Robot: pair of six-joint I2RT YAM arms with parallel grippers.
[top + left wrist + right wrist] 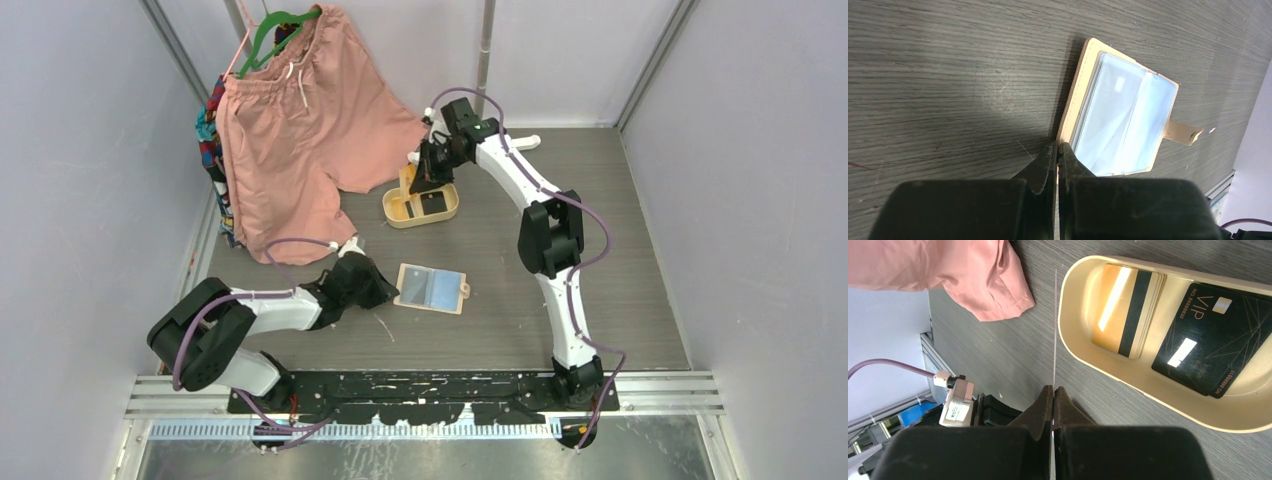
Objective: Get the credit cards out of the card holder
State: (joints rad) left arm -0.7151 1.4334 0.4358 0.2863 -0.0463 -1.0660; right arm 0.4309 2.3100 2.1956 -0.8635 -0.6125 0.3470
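Unfolded wallet (432,288) on table (620,250); tray (1064,325) beyond, pink shorts (300,150) beside it.
Right gripper (1053,392) pinching edge-on card (1054,330) by tray; left gripper (1058,150) closed on wallet corner.

Bench (620,300) inventory, by count. Arms: two, a left arm (260,310) and a right arm (550,235), carrying one left end effector (1058,152) and one right end effector (1053,392). Card holder (432,288): one, lying open at the centre of the top view. Oval tray (1068,300): one. Credit cards: at least two black cards (1205,340) at the right of the tray, one gold stack (1128,310) beside it showing several edges, number not determinable, and one edge-on card (1054,340) pinched in the right end effector. Garments at upper left: two, one pair of pink shorts (300,120) and one patterned garment (212,140). Green hanger (280,25): one.
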